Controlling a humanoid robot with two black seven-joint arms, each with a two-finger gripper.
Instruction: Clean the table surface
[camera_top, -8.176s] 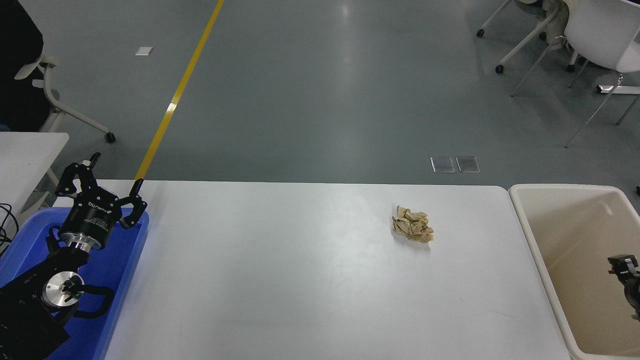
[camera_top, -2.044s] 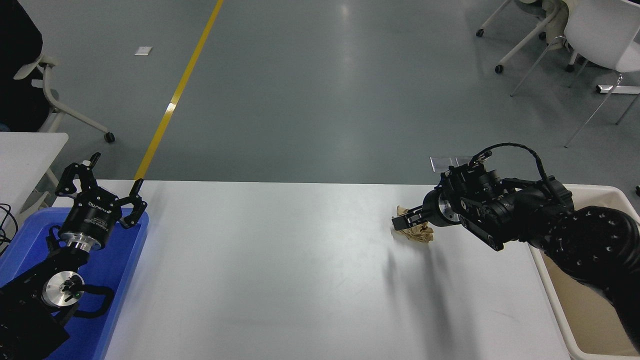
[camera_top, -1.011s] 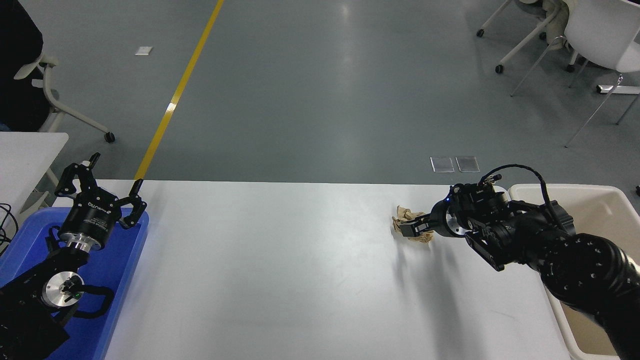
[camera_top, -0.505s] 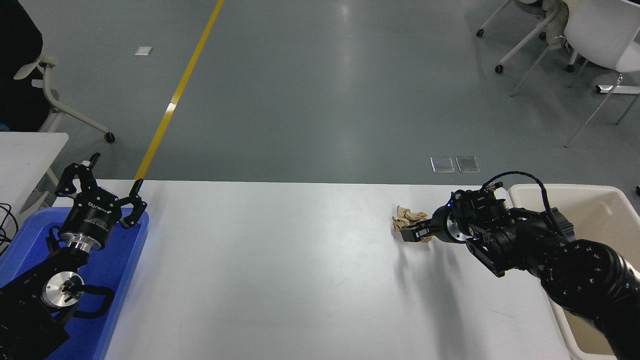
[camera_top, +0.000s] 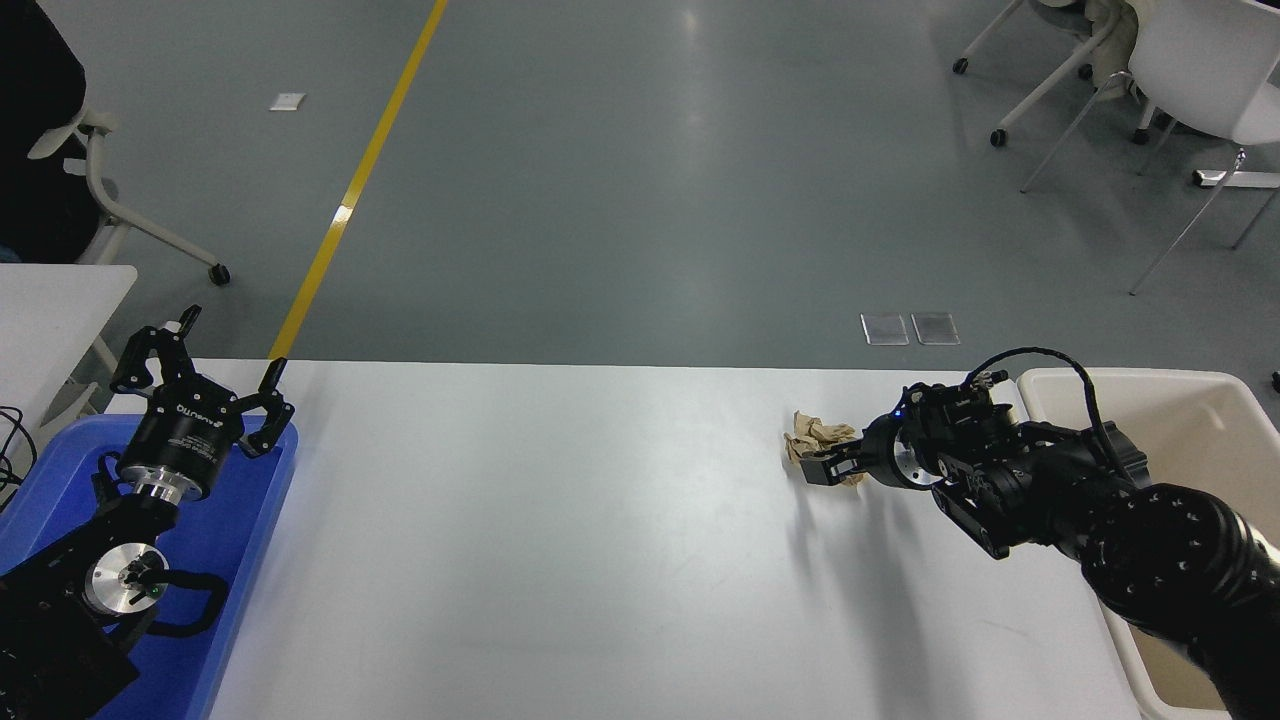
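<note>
We see the table (camera_top: 560, 560) bare across its whole middle, from the blue tray (camera_top: 250, 560) at its left end to the crumpled paper (camera_top: 815, 440) near the far right, so we have wide passage there. On the left, the left end effector (camera_top: 205, 365) stands over the tray with fingers spread, blocking that corner. On the right, the right end effector (camera_top: 822, 468) and its arm lie low across the table's right end, at the paper. Just beyond the table's right edge stands the beige tub (camera_top: 1060, 385), its inside partly covered by the arm.
</note>
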